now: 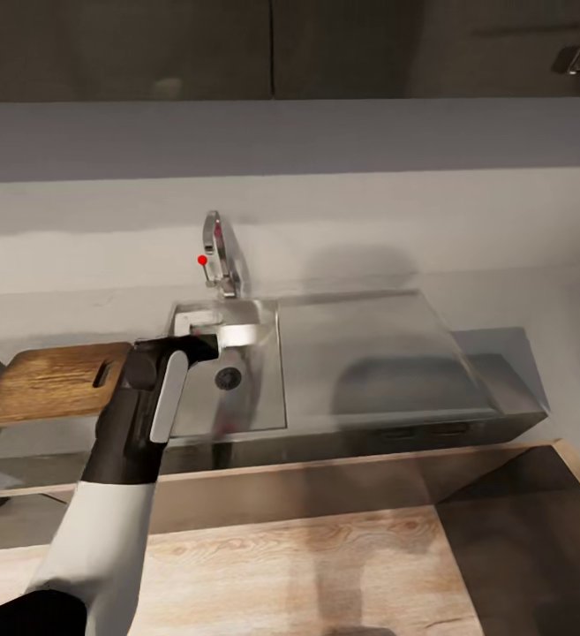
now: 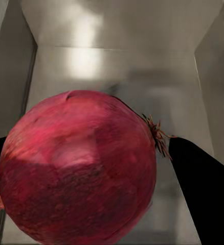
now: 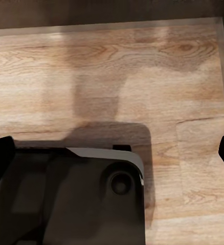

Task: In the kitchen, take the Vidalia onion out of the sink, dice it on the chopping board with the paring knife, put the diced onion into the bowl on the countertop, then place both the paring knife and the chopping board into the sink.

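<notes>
My left gripper has its two dark fingers on either side of the Vidalia onion, down in the sink; I cannot tell if they squeeze it. My right gripper is wide open over the wooden floor. The chopping board lies on the countertop, just beside the sink. The tap stands behind the basin.
</notes>
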`<state>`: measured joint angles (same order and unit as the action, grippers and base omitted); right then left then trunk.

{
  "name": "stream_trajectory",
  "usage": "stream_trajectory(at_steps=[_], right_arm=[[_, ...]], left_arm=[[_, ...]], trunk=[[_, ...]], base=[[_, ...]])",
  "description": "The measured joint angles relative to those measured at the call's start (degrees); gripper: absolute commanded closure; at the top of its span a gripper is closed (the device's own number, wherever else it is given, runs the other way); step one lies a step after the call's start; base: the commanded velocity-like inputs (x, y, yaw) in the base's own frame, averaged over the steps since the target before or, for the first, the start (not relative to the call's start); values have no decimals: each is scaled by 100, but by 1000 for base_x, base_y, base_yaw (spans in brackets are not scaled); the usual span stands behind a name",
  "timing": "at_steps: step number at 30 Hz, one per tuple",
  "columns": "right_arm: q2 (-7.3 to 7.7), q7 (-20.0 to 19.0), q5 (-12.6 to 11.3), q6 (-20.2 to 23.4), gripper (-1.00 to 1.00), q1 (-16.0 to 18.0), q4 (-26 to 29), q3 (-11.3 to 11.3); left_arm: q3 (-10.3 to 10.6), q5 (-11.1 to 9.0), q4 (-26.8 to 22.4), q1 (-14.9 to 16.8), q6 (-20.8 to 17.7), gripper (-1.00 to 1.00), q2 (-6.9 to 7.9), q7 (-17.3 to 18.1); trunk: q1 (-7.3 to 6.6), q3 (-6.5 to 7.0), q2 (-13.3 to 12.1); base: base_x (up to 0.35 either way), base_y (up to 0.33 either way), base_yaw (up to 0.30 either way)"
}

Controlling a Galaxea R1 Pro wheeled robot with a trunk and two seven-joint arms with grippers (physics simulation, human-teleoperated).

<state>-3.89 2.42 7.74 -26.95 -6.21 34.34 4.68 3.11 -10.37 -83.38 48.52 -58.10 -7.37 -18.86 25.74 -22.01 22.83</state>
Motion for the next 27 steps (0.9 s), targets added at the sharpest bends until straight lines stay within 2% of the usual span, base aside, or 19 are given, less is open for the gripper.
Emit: stream_trajectory(at_steps=[4,8,12,27], right_arm=[[0,0,0,0,-100,0,1,0],[0,0,0,0,-100,0,-1,0],[0,1,0,0,-100,0,1,-1],[1,9,0,0,-100,0,0,-3]], left_arm=[[81,4,-429,-339,7,100,62,11],[112,1,-524,-420,11,100,76,14],[234,-2,-541,-434,37,100,77,14],[274,3,-544,-436,44,100,73,13]], trunk=[[0,36,0],[0,72,0],[0,107,0],[2,219,-1]], base=[[0,0,-74],[0,0,-74],[0,73,-73],[-34,287,-11]])
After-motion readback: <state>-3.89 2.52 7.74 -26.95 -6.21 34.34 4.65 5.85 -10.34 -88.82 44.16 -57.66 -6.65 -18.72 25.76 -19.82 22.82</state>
